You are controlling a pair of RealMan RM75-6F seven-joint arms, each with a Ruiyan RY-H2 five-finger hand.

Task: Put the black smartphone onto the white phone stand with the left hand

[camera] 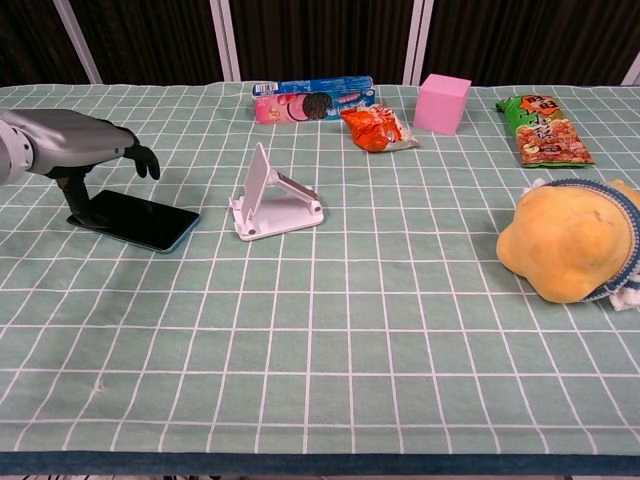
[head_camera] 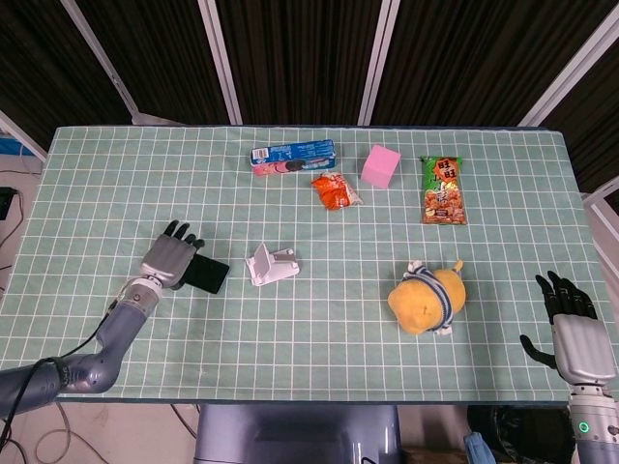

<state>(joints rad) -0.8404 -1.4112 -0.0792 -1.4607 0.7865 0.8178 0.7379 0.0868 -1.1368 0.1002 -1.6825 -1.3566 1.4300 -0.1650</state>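
Note:
The black smartphone (camera: pixel 145 222) lies flat on the green checked cloth, left of the white phone stand (camera: pixel 272 197). The stand is upright with its back plate tilted, about a phone's width from the phone's right end. My left hand (camera: pixel 80 145) hovers palm down over the phone's left end, fingers spread above it and the thumb reaching down to that end. In the head view the left hand (head_camera: pixel 169 261) hides only the left part of the phone (head_camera: pixel 207 275), and the stand (head_camera: pixel 270 265) sits just right of it. My right hand (head_camera: pixel 575 333) stays open off the table's right front corner.
Along the far side lie a blue cookie box (head_camera: pixel 293 155), an orange snack bag (head_camera: pixel 336 190), a pink cube (head_camera: pixel 380 166) and a green snack bag (head_camera: pixel 442 190). A yellow plush toy (head_camera: pixel 426 298) sits at the right front.

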